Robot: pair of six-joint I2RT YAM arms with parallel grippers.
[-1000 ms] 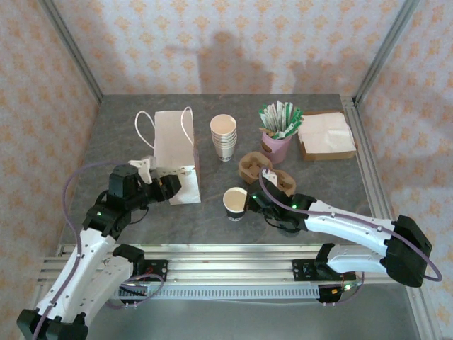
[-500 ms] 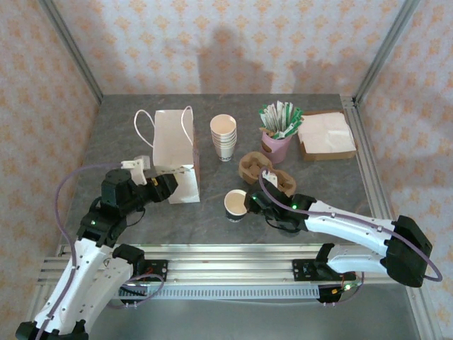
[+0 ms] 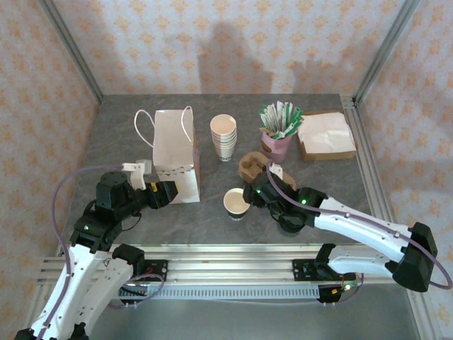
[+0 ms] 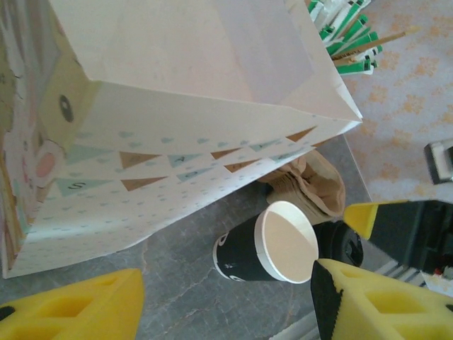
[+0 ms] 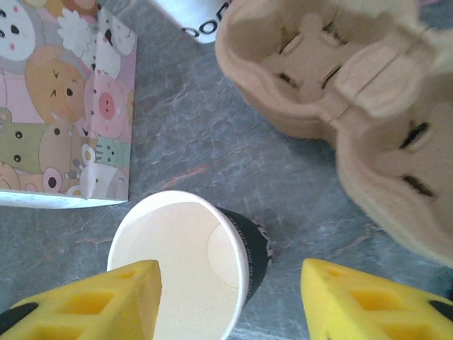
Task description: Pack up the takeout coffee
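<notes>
We see the grey worktop (image 3: 117, 142) with the paper bag (image 3: 173, 152) lying on it. At the bag's near end our left gripper (image 4: 226, 283) hovers, jaws released. Just right of that end, our right gripper (image 5: 230, 269) holds its jaws released beside the upright, open-topped coffee cup (image 3: 236, 202).

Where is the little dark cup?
In the top view, the dark cup stands right of the paper bag, just in front of the cardboard cup carrier.

Both arms are seen bent inward in the lower frame; the left gripper (image 3: 164, 193) and right gripper (image 3: 249, 193) are spread apart.
</notes>
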